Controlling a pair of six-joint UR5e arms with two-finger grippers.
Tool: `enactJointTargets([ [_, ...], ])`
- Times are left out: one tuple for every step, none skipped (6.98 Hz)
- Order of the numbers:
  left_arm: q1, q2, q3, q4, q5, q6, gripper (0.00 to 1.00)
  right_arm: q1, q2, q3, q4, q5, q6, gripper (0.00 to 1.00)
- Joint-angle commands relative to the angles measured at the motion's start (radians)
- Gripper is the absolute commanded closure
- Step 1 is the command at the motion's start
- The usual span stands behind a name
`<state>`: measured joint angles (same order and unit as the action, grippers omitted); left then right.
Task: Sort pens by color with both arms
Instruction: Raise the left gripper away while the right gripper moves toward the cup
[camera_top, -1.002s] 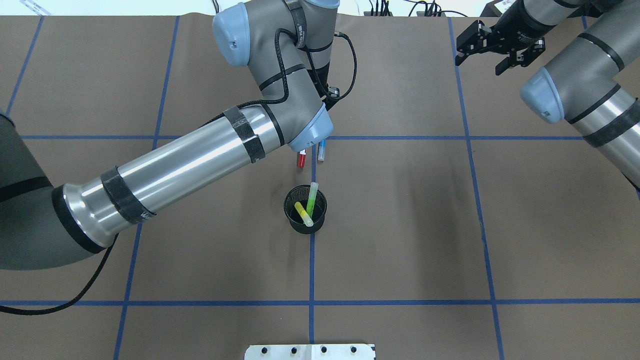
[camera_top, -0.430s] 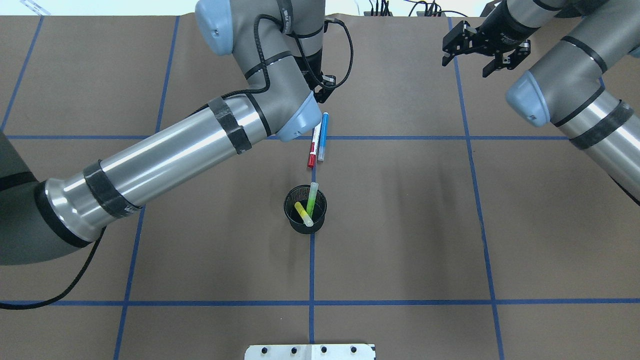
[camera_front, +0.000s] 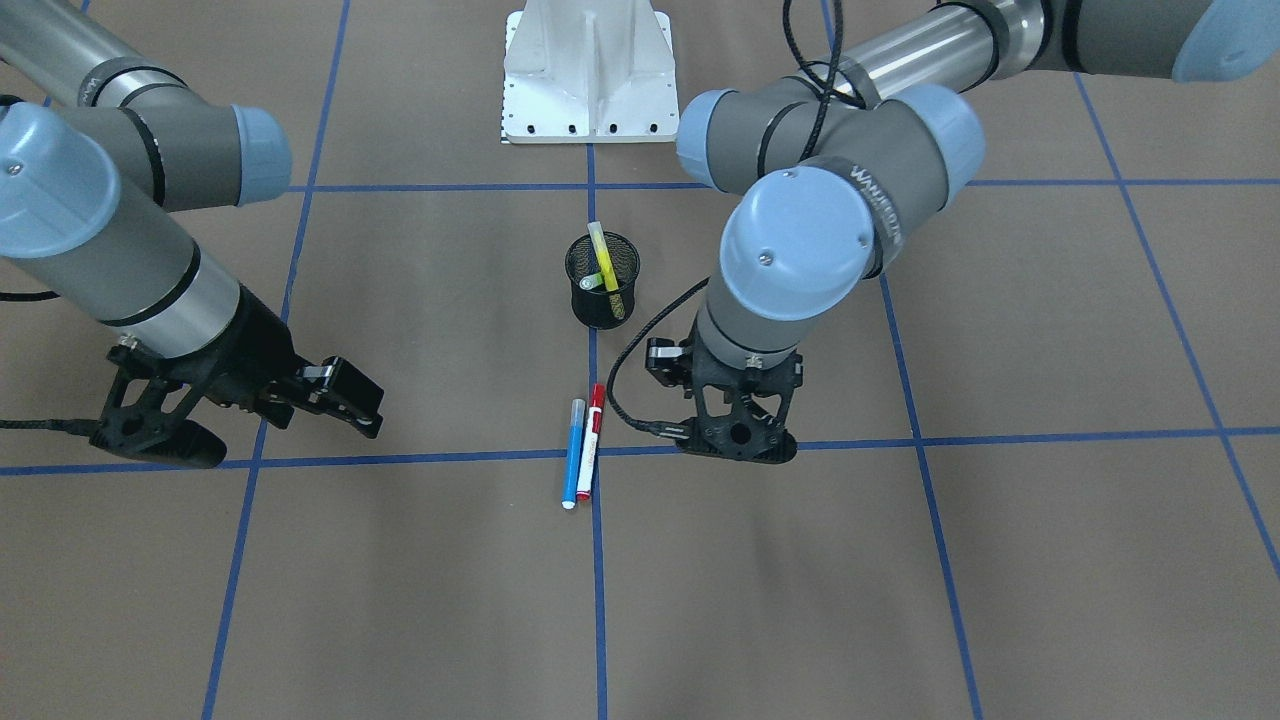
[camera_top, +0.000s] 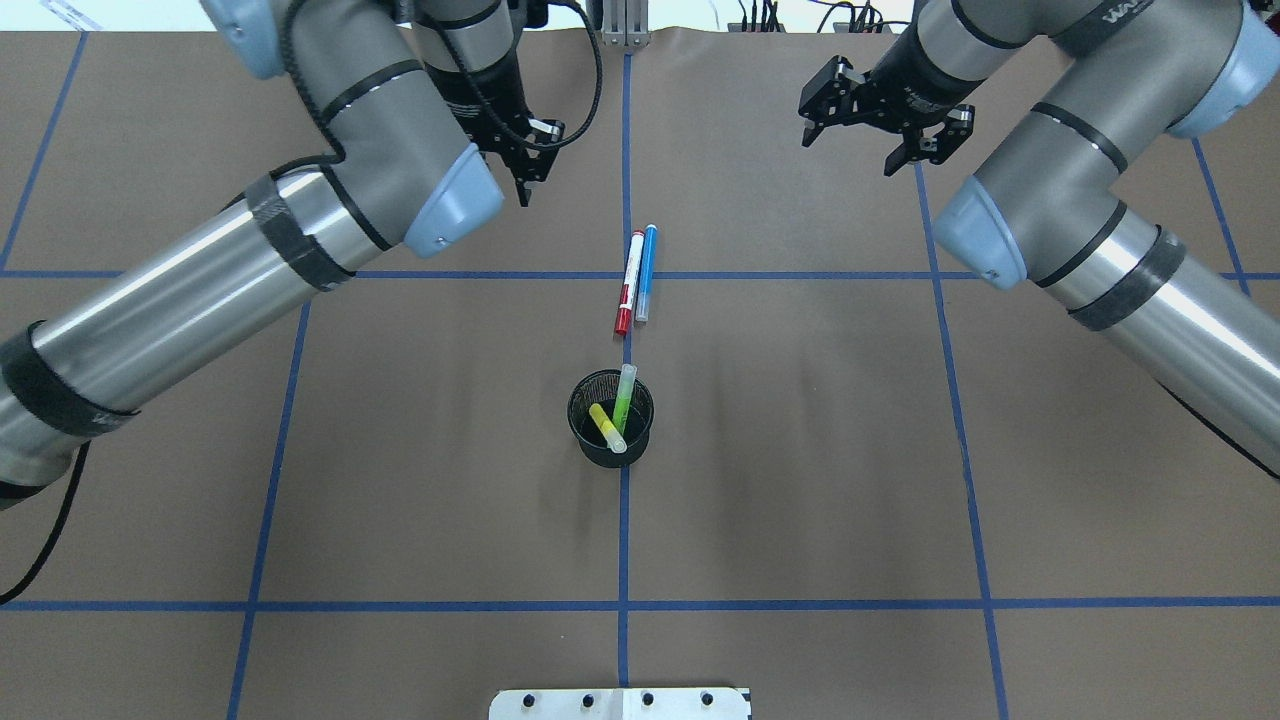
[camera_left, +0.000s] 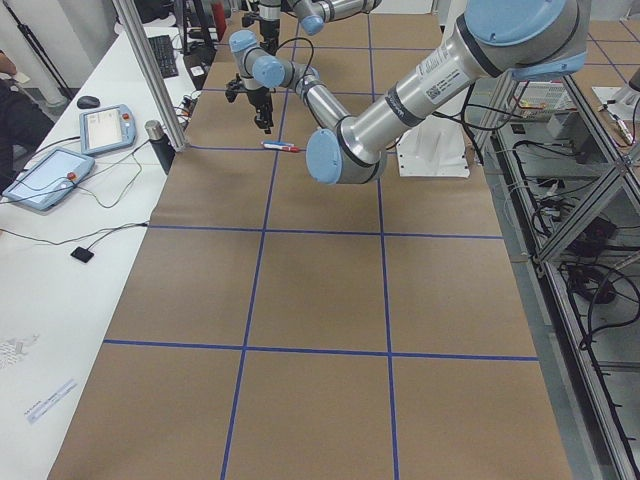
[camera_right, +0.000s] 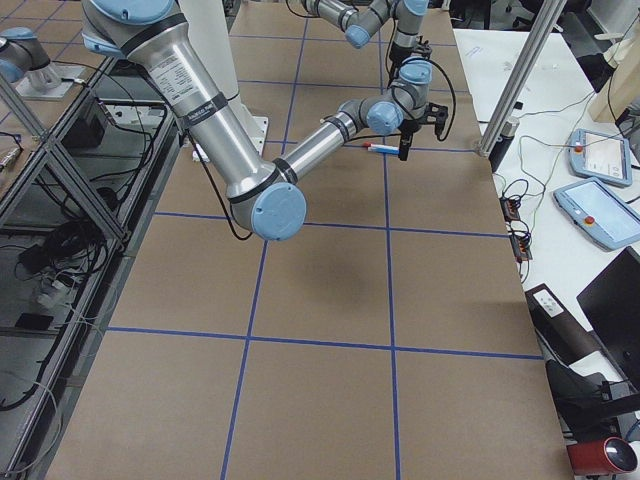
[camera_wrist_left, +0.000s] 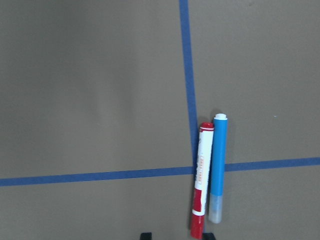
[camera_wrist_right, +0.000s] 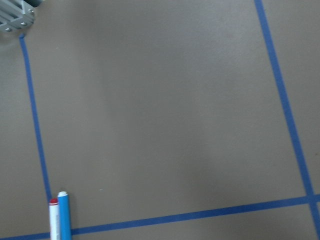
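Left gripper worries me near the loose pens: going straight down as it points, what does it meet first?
The left gripper would likely meet bare table paper, clear of the two pens; depth is unclear.

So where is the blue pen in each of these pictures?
Front-facing: blue pen, lower centre.
Overhead: pen, above centre.
Exterior left: pen, far top, tiny.
Exterior right: pen, far top, tiny.
Left wrist: pen, lower right.
Right wrist: pen, bottom left.
Landmark: red-capped pen alongside it.

Overhead cam: over pedestal (camera_top: 620, 703) side, looks fwd/down. Front cam: opposite, steep, pedestal at 12 o'clock. Side cams: far, along table (camera_left: 320, 290). Wrist cams: close, straight down; both catch blue pen (camera_wrist_left: 218, 167), 5 vs 7 o'clock.
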<state>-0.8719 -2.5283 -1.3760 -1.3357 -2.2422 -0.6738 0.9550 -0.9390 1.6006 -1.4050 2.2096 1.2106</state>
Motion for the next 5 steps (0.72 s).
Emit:
enactJointTargets([
  [-0.062,0.123,-0.145,0.07,-0.003,0.147,0.55,-0.083,0.028,0.054,-0.002,-0.076,0.2,0.02],
  [-0.09,0.131,-0.149,0.076,-0.004,0.193,0.55,-0.108,0.034,0.079,-0.006,-0.105,0.327,0.02],
  [-0.12,0.146,-0.156,0.084,-0.004,0.267,0.55,-0.134,0.042,0.108,-0.049,-0.144,0.415,0.02],
  [-0.134,0.204,-0.213,0.085,-0.004,0.316,0.55,-0.165,0.104,0.134,-0.213,-0.206,0.434,0.02],
  [-0.154,0.247,-0.262,0.084,-0.005,0.345,0.55,-0.218,0.155,0.154,-0.345,-0.288,0.46,0.02],
])
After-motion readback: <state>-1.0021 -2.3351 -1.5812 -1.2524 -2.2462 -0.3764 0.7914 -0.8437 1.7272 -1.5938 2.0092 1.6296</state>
